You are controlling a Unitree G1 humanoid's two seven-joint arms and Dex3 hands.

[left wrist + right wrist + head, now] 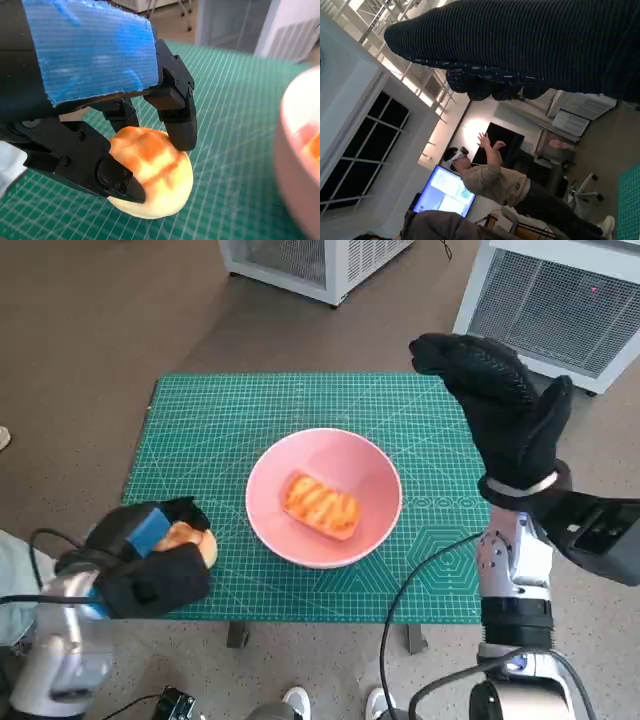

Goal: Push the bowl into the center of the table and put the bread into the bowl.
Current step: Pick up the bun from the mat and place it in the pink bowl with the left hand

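A green gridded cutting mat [200, 440] covers the desk, on brown floor. Near the desk's front-left corner, left of the pink bowl [268, 515], the left robot hand [150, 560] grips a round bread roll [155, 175], fingers [177, 120] closed over it. The bowl sits about mid-desk, holding a grilled bread slice [320, 506]. Right of the bowl, the right robot hand [500, 405] is raised, fingers spread, holding nothing. Beyond the bowl, white grilled cabinets [550, 300] stand on the floor (a person [505, 182] shows in the right wrist view).
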